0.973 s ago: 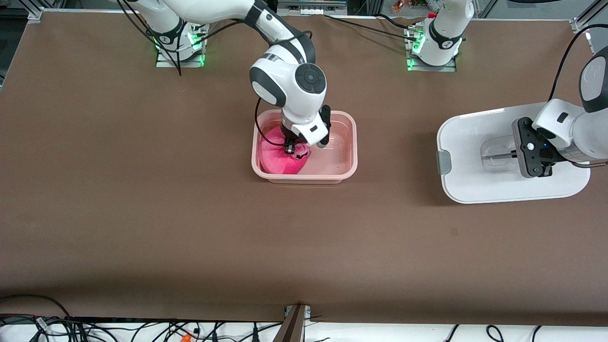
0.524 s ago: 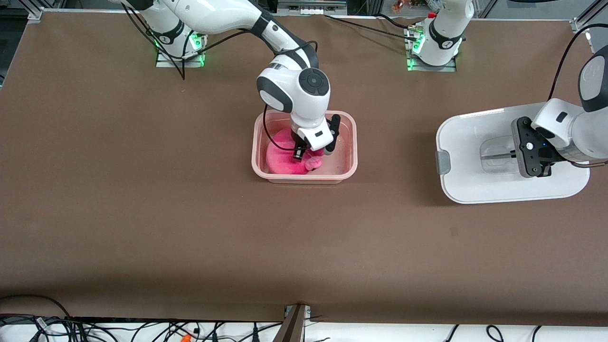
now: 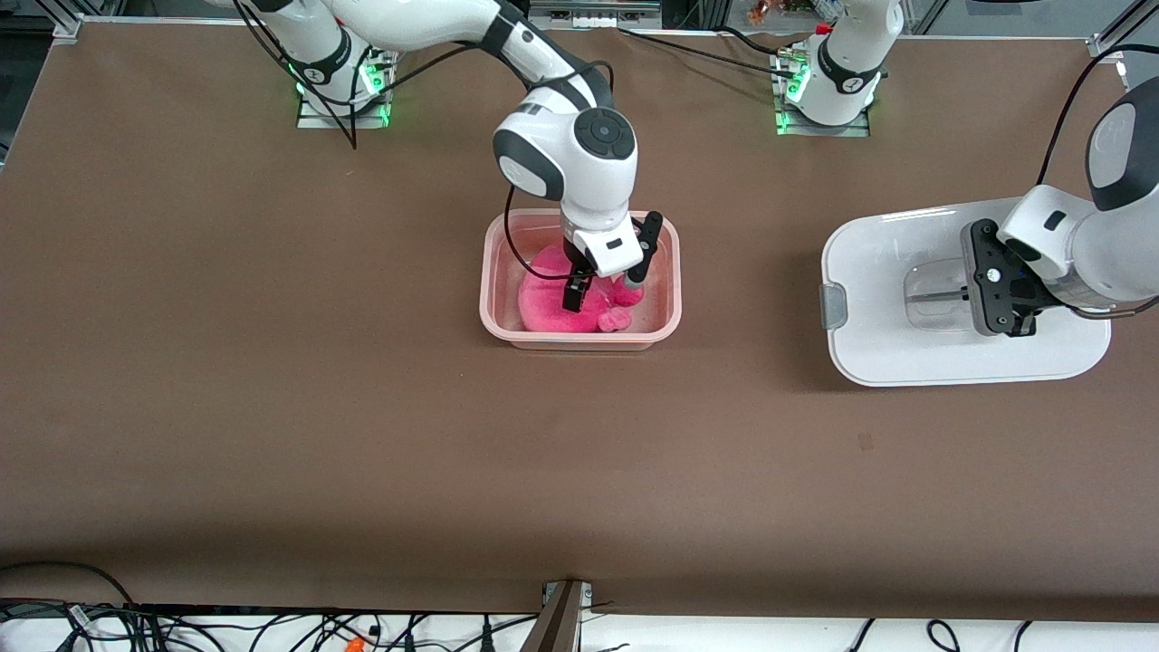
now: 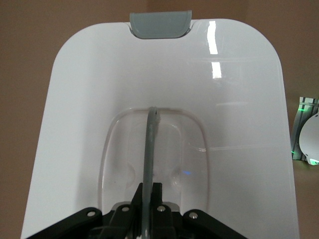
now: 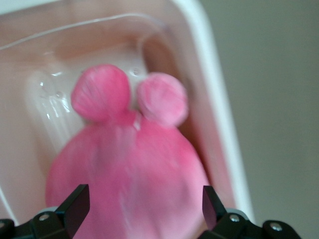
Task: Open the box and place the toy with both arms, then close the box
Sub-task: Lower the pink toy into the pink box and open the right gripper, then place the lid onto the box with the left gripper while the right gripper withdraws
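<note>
brown matte table (image 3: 272, 362); fuzzy pink toy (image 3: 552, 303) in translucent box (image 3: 493, 272)

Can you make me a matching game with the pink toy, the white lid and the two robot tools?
Things:
1. pink plush toy
2. white lid
3. right tool
4. left tool

States:
A. shut on the clear handle
B. open, above the toy
C. lying in the plastic tub
D. off the tub, toward the left arm's end of the table

Pairs: 1-C, 2-D, 3-B, 4-A
</note>
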`<state>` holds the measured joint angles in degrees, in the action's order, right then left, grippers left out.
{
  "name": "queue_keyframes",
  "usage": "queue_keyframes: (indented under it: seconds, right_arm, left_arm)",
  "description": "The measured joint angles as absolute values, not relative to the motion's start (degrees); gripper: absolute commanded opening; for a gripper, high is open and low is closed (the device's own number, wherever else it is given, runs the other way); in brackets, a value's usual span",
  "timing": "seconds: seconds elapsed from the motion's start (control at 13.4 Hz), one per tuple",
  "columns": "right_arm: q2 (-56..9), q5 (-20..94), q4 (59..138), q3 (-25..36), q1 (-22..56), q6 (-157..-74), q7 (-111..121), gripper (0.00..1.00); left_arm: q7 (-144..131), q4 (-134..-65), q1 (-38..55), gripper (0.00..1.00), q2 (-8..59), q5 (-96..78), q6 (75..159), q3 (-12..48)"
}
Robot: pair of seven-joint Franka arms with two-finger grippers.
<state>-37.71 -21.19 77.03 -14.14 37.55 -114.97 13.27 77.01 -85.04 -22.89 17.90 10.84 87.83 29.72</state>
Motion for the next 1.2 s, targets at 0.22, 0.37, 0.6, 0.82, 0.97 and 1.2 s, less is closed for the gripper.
queue_keyframes:
  seconds: [0.22, 0.37, 0.6, 0.82, 0.97, 1.2]
  right_arm:
    - [-29.84, -17.8, 76.39, -6.75, 36.76, -111.75, 12.97, 1.0]
    - [-25.29, -12.31, 76.39, -0.54, 35.17, -111.36, 13.24, 1.0]
    - [-21.01, -5.95, 76.49, 9.0, 33.87, -109.73, 14.71, 1.0]
    - [-18.2, -0.32, 76.62, 15.31, 33.77, -102.66, 14.67, 1.0]
    - [-15.54, 1.03, 77.65, 18.3, 33.76, -99.53, 12.65, 1.0]
    - [-8.95, 1.24, 83.52, 19.59, 33.76, -97.66, 6.54, 1.0]
  left_arm:
    - [77.04, -85.02, -20.79, 0.0, 17.9, 10.78, 87.83, 30.06]
    - [77.3, -84.99, -17.17, 0.0, 17.98, 9.1, 87.83, 30.21]
    - [76.66, -85.0, -7.47, 0.0, 18.96, 4.32, 89.28, 30.42]
    - [71.99, -85.1, -0.37, 0.0, 19.87, 1.64, 99.13, 30.46]
    - [69.86, -85.27, 2.81, 0.0, 21.31, 0.83, 106.41, 30.43]
    - [63.08, -87.17, 8.29, 0.0, 24.0, 0.8, 116.19, 30.39]
